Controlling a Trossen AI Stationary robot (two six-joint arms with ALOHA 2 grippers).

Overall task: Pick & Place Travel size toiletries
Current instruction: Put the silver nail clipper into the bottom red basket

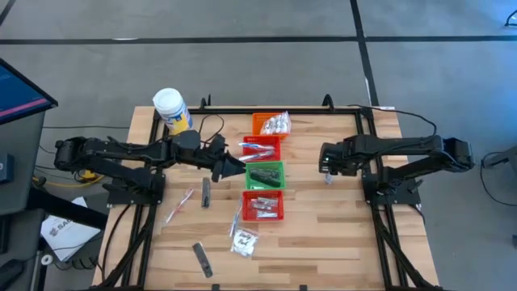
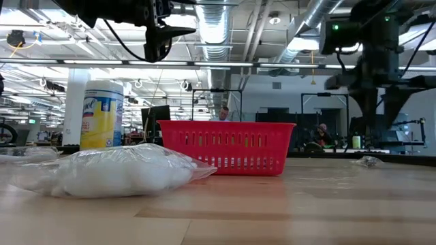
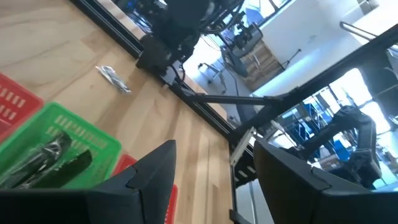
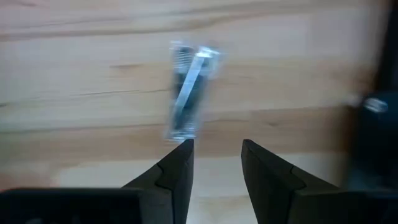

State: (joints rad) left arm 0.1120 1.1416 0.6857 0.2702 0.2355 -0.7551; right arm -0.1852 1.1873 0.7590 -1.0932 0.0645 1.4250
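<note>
Our right claw [image 4: 216,163] hangs half-open and empty over a small clear-wrapped silvery tube [image 4: 188,90] on the pale wooden tabletop [image 4: 74,74]; our left claw [image 3: 214,171] is about half open, empty, by the green mesh basket [image 3: 68,140].

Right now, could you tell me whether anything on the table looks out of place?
Yes: several toiletries lie loose on the bare wood instead of in the baskets: a clear sachet, a toothbrush, two dark strips, and a small silvery packet alone below the open right pincer.

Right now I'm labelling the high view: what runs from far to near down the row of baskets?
Orange basket → upper red basket → green basket → lower red basket → clear sachet.
</note>
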